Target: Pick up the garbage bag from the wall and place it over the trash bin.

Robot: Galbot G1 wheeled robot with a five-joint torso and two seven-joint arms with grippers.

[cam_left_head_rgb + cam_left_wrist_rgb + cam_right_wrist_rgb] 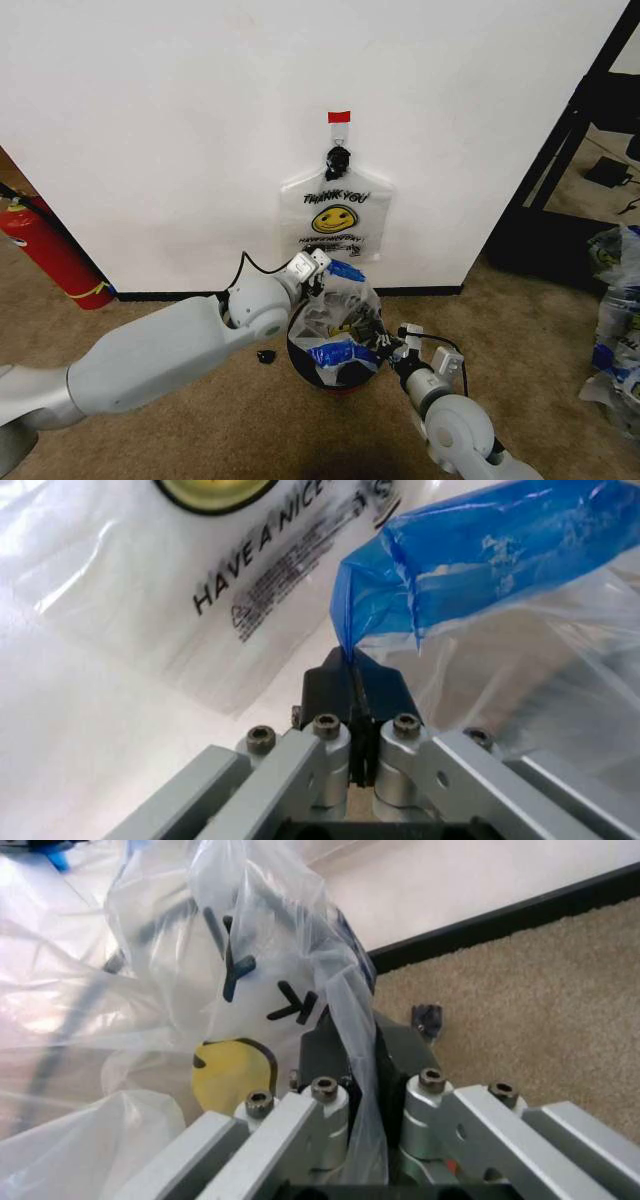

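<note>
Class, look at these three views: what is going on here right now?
Both arms stretch a thin translucent plastic bag over the small round black bin below the white wall. The left pincer is shut on its blue rim strip; the right pincer is shut on the bag. Another smiley bag hangs on the hook.

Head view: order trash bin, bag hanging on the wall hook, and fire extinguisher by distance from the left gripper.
From the left gripper:
1. Trash bin, directly beneath it.
2. Hanging bag, just above on the wall.
3. Fire extinguisher, far to the robot's left.
</note>
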